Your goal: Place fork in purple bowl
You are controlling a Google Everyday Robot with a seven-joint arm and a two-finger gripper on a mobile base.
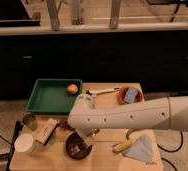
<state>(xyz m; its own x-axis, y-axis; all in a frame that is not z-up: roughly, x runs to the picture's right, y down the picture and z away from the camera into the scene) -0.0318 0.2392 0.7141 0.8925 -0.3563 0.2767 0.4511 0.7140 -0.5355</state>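
The fork (103,91), pale-handled, lies on the wooden table (107,152) between the green tray and the orange-brown bowl. The purple bowl (77,147), dark and glossy, sits near the table's front, left of centre. My white arm (122,116) reaches in from the right across the middle of the table. Its end is above the purple bowl's far rim. My gripper (86,135) shows only as a dark part under the arm's end, just over the bowl; most of it is hidden by the arm.
A green tray (47,97) holding an orange fruit (72,89) stands at the back left. An orange-brown bowl (121,95) with a blue sponge is at the back right. A white cup (24,143), metal can (29,121) and box (47,131) stand front left. A banana (123,145) and blue cloth (141,148) lie front right.
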